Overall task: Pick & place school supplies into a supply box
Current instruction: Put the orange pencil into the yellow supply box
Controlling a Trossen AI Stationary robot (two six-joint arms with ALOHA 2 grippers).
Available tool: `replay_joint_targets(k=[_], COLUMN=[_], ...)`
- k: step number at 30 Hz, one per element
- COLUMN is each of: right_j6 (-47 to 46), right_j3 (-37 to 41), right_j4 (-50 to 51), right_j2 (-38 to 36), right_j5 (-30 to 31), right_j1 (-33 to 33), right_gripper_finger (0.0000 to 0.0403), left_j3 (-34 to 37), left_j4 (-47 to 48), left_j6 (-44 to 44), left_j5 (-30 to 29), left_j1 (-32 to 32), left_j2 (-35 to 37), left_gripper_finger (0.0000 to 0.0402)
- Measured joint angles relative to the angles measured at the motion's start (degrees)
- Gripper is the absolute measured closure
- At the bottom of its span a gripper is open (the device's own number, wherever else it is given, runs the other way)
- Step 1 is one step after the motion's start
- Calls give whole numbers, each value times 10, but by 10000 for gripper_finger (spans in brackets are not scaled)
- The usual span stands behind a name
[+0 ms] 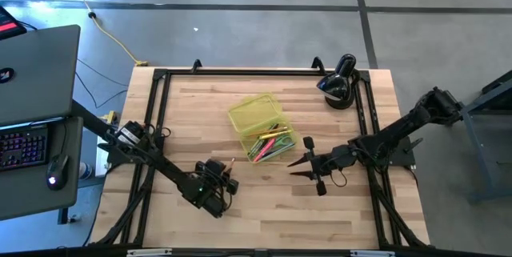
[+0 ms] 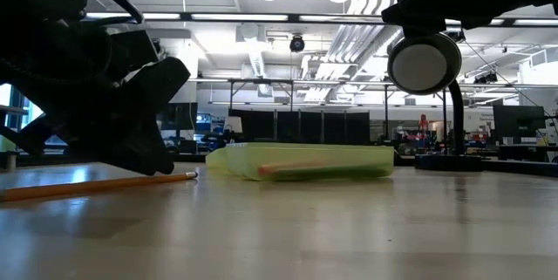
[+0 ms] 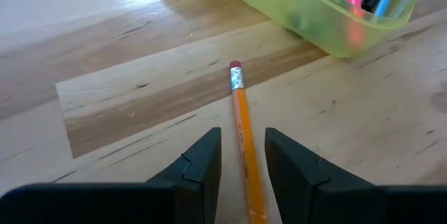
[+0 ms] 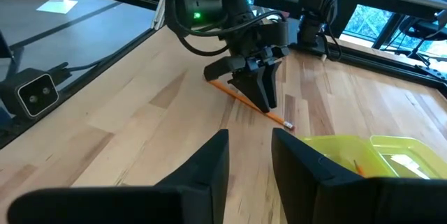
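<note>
High view: supply box [image 1: 254, 114] sits mid-table, open, tilted, with pens and pencils [image 1: 270, 146] piled at its near end. Left gripper [image 1: 218, 178] is down at the table [image 1: 264, 217] near the front, just left of the box; a pencil [image 1: 231, 163] tip shows beside it. Right gripper [image 1: 307, 162] is just right of the box, jaws apart. Black rounded device [image 1: 339, 82] at back right. Laptop [image 1: 32, 73] and keyboard [image 1: 22, 145] off the table, far left.

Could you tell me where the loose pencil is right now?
The pencil lies on the table between the left gripper's open fingers, eraser toward the box.
</note>
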State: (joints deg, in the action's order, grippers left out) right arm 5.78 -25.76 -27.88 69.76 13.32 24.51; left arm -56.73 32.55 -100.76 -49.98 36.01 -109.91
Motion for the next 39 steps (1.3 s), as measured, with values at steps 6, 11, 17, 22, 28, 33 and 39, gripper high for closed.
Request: replay_joint_targets(k=[6,11,17,22,28,33,39], right_j6=[0,0,0,0,0,0,0], right_j3=[0,0,0,0,0,0,0], right_j4=[0,6,11,11,16,20,20], right_j2=[0,0,0,0,0,0,0], right_j5=[0,-1,-2,-2,-2,-2,-2], right_j1=[0,0,0,0,0,0,0], right_gripper_finger=[316,316,316,316,315,315,316], left_j3=[0,-1,-4,-20,-22,-23,-22], left_j4=[-10,-39,-53,-52,-43,-38,-47], left_j6=[0,-22,-48,-6,12,57,86], left_j5=[-5,-35,-51,-67,-36,-34,-43], left_j1=[0,2,1,0,-1,-1,-1], left_j2=[-18,-57,-63,-65,-64,-64,-74], left_gripper_finger=[259,259,259,259,259,259,259])
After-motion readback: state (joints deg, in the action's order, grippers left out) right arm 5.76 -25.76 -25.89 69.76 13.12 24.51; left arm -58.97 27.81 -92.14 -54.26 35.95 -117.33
